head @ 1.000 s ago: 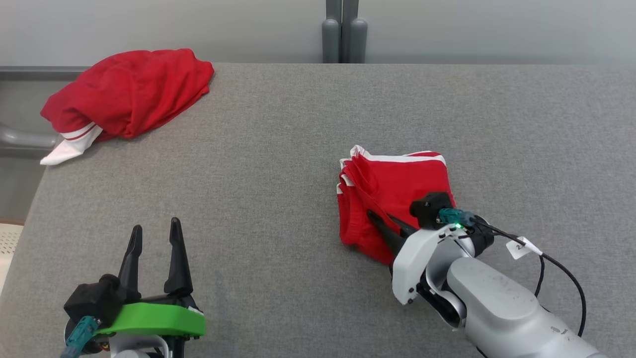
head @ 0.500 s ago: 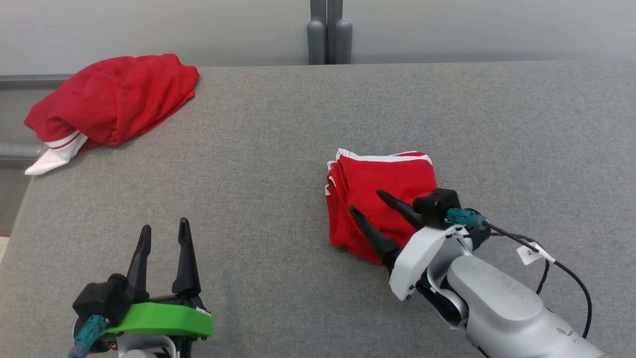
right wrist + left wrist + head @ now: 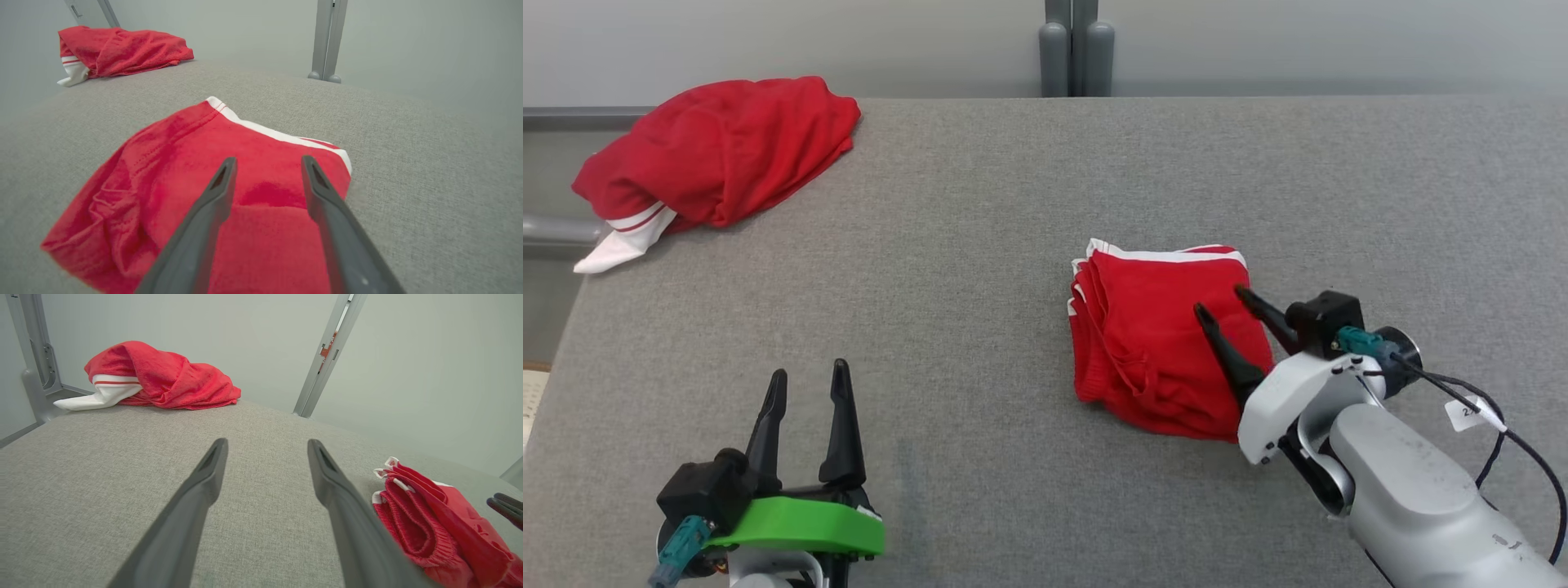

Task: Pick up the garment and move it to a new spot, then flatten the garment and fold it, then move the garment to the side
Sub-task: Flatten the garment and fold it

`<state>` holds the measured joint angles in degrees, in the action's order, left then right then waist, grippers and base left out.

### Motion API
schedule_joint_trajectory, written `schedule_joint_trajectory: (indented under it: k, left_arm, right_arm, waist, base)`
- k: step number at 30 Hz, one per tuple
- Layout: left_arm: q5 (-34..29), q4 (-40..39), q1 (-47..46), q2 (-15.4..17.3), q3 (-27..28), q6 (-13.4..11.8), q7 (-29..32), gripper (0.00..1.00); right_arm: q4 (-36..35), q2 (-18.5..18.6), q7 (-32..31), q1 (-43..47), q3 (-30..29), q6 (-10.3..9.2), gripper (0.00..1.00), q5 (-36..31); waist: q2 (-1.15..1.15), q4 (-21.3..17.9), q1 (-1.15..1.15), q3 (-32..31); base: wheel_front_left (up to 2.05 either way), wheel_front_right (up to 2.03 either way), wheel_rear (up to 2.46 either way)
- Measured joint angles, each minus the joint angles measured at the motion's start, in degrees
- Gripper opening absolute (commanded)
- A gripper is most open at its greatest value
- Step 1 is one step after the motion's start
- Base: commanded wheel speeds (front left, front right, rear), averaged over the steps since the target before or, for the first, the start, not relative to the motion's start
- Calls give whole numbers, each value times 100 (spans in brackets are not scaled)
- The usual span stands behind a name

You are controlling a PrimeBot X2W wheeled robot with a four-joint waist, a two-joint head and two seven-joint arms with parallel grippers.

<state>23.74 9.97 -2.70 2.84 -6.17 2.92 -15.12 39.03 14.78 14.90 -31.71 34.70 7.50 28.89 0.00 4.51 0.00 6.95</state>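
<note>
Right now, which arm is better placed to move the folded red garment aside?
Right, probably. The right gripper stands open directly over the folded garment at its right edge, while the left gripper, also open, sits over bare table well to its left.

Grey fabric tabletop (image 3: 980, 245): bare across the middle and far right. Obstacles: folded red garment with white trim (image 3: 1152, 335) right of centre, with right gripper (image 3: 1220, 299) over its right part; crumpled red-and-white cloth heap (image 3: 719, 151) on far-left corner; paired grey metal posts (image 3: 1076, 49) behind far edge. Left gripper (image 3: 809, 370) has bare fabric ahead.
</note>
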Motion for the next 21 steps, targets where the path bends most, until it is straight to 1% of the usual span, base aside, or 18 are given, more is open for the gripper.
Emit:
schedule_joint_trajectory:
  k: [1,2,7,11,17,21]
  left_arm:
    - [1,3,-4,0,1,-9,0,100]
    - [1,8,-5,0,-3,-16,-1,100]
    - [14,14,-13,0,5,-24,0,100]
    - [18,21,-18,0,21,-24,0,100]
    - [29,26,-21,0,14,-25,-1,100]
    - [32,25,-21,0,25,-41,0,100]
  right_arm:
    - [77,-24,0,16,58,1,11,-34]
    - [154,-63,-1,42,125,1,0,-32]
    - [344,-170,-12,98,536,1,0,65]
    - [258,-263,-10,106,984,1,0,255]
    - [109,-205,3,176,1690,1,0,508]
    - [151,-168,9,162,2073,1,0,566]
  waist:
    - [0,30,0,9]
    - [0,63,0,17]
    - [0,202,0,47]
    - [0,281,0,50]
    - [0,341,0,21]
    - [0,339,0,19]
  base:
    - [0,0,0]
    - [0,0,0]
    - [0,0,0]
    - [0,0,0]
    - [0,0,0]
    - [0,0,0]
